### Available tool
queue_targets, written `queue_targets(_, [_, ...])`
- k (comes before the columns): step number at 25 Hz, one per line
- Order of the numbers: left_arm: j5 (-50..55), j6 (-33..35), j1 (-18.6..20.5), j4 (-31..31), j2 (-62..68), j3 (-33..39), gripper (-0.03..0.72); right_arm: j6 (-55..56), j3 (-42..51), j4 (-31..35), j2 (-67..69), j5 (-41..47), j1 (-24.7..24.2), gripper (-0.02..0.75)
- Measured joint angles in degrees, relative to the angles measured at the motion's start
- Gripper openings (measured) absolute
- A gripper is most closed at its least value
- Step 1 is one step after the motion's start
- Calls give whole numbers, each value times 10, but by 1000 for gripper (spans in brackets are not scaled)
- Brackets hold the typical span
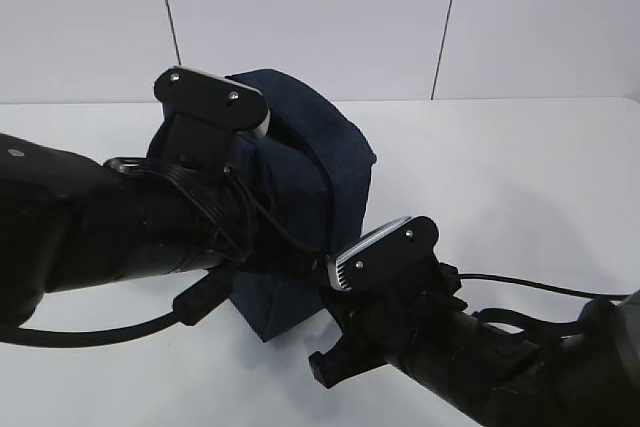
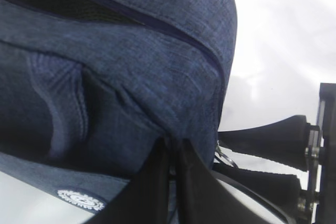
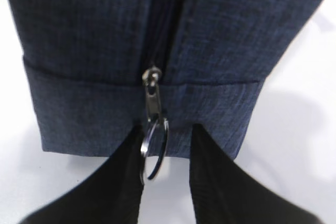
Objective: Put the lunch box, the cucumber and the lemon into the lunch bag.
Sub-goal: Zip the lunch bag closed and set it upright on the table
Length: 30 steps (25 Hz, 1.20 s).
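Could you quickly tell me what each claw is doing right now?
Left claw: shut on the lunch bag fabric.
Right claw: open around the zipper ring, not yet gripping.

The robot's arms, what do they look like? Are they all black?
Mostly. Both arms are thick, round and black. The left arm and right arm each carry a black block with a silver-edged plate and small screws, and black cables trail from them. Each tool ends in two flat black fingers that taper to narrow tips.
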Motion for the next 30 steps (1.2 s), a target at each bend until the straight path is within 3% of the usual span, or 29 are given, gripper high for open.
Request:
queue_targets(7, [0,0,0,0,0,0,-7,0,0,0,0,0,0,226])
queue_targets(13, [0,0,0,0,0,0,-7,0,0,-2,0,1,0,8])
queue_targets(30, [0,0,0,0,0,0,-7,-11,0,-11,0,12,0,8])
